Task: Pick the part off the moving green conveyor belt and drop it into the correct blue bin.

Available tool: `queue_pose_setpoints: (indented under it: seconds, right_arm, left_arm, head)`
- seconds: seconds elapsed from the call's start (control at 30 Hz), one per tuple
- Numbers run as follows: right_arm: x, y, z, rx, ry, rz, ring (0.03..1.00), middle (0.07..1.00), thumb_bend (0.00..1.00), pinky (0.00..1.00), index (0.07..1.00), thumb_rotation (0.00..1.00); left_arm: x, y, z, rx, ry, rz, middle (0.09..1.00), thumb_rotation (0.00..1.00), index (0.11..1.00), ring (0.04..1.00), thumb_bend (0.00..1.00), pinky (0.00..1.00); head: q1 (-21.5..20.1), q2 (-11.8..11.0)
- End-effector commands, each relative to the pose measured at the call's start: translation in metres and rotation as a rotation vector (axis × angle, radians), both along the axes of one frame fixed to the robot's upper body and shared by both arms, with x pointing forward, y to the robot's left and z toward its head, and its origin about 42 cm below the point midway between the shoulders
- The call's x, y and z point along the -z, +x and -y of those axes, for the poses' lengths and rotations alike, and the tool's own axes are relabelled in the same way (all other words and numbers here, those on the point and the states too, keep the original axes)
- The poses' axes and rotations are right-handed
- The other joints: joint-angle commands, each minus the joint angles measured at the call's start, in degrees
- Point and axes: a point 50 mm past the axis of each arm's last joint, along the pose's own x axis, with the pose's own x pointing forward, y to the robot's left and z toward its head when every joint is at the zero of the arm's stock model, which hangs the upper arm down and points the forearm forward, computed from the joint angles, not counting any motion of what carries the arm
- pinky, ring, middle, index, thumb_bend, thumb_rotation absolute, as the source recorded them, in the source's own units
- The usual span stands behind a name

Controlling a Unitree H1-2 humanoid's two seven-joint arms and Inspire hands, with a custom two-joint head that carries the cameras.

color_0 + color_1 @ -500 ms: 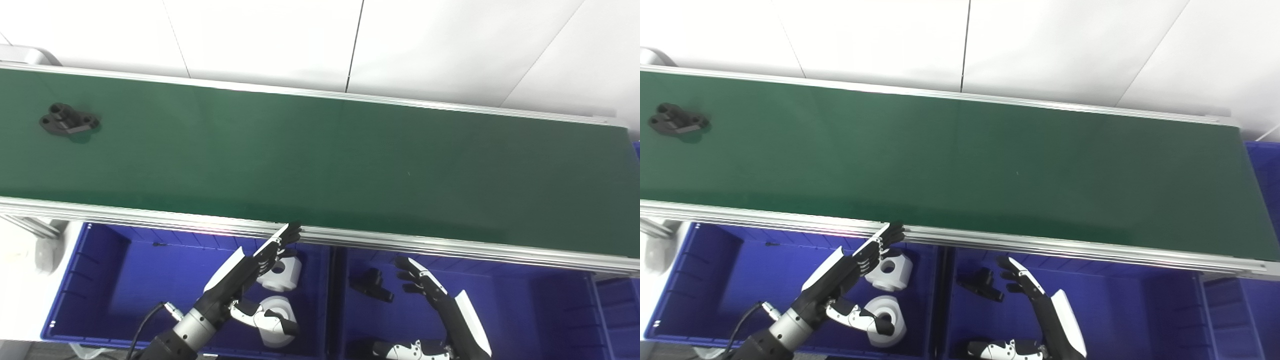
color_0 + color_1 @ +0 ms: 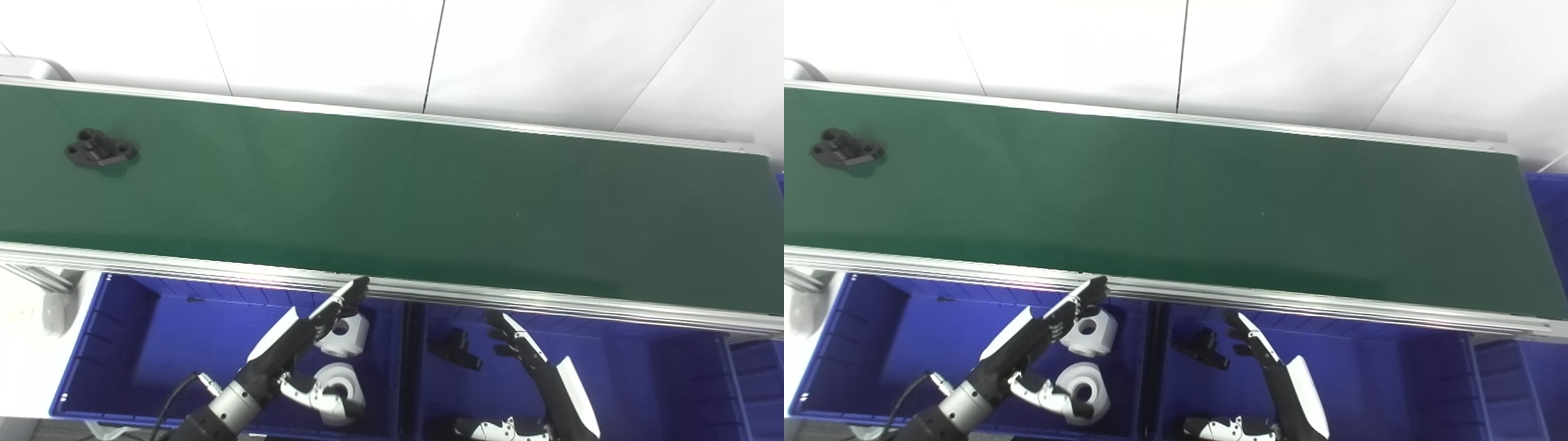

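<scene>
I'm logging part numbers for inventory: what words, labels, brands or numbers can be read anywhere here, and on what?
None can be read: no print shows on the black part, the green conveyor belt, the blue bins, the white parts or either robot hand.
</scene>
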Motion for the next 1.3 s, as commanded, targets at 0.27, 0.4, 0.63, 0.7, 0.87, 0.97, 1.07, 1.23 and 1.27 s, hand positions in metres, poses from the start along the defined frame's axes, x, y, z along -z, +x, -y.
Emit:
queue_pose_setpoints:
  seconds: [0.27, 0.4, 0.63, 0.7, 0.87, 0.97, 1.07, 1.23, 1.27]
  right_arm:
    - [-0.005, -0.003, 0.002, -0.018, 0.025, 0.051, 0.872, 0.931, 0.86, 0.78, 0.947, 0.27]
    - [-0.004, -0.002, 0.003, -0.01, 0.043, 0.048, 0.877, 0.932, 0.84, 0.8, 0.947, 0.24]
    - [-0.005, -0.002, -0.002, -0.003, 0.056, 0.027, 0.883, 0.918, 0.84, 0.81, 0.965, 0.26]
    - [-0.005, -0.002, -0.003, -0.001, 0.057, 0.019, 0.884, 0.917, 0.84, 0.81, 0.968, 0.26]
    - [-0.005, -0.002, -0.004, 0.005, 0.066, 0.002, 0.887, 0.923, 0.84, 0.81, 0.971, 0.26]
    - [-0.005, -0.001, -0.004, 0.012, 0.068, 0.002, 0.894, 0.924, 0.85, 0.83, 0.968, 0.26]
    - [-0.003, -0.001, -0.003, 0.011, 0.069, 0.0, 0.896, 0.927, 0.85, 0.84, 0.967, 0.27]
    - [-0.003, -0.001, 0.0, 0.003, 0.062, 0.001, 0.915, 0.939, 0.85, 0.87, 0.975, 0.3]
    - [-0.003, 0.0, 0.0, 0.003, 0.058, 0.001, 0.919, 0.94, 0.85, 0.88, 0.977, 0.31]
  left_arm:
    - [-0.002, -0.002, 0.0, -0.034, -0.001, 0.028, 0.991, 0.21, 0.971, 0.978, 0.88, 0.96]
    - [0.002, 0.0, 0.001, -0.044, -0.009, 0.027, 0.974, 0.19, 0.962, 0.957, 0.86, 0.93]
    - [-0.003, -0.004, -0.007, -0.092, -0.025, 0.007, 0.985, 0.23, 0.971, 0.974, 0.86, 0.95]
    - [-0.003, -0.005, -0.009, -0.094, -0.027, 0.001, 0.986, 0.24, 0.97, 0.972, 0.86, 0.94]
    - [-0.003, -0.006, -0.01, -0.096, -0.015, 0.013, 0.976, 0.23, 0.958, 0.963, 0.87, 0.93]
    - [-0.003, -0.005, -0.011, -0.092, -0.006, 0.01, 0.973, 0.22, 0.956, 0.963, 0.87, 0.94]
    - [-0.002, -0.005, -0.01, -0.091, -0.005, 0.012, 0.974, 0.19, 0.954, 0.968, 0.86, 0.94]
    - [-0.002, -0.004, -0.007, -0.096, 0.001, 0.01, 0.96, 0.21, 0.942, 0.948, 0.87, 0.92]
    - [-0.002, -0.004, -0.007, -0.097, -0.002, 0.013, 0.96, 0.21, 0.941, 0.948, 0.87, 0.92]
  head:
    - [1.39, 0.42]
    - [0.71, 1.21]
    - [-1.27, 1.91]
    - [-1.11, 1.73]
    - [-0.59, 1.53]
    - [0.21, 1.15]
    - [1.97, 0.4]
    - [3.06, 0.37]
    - [2.4, 0.52]
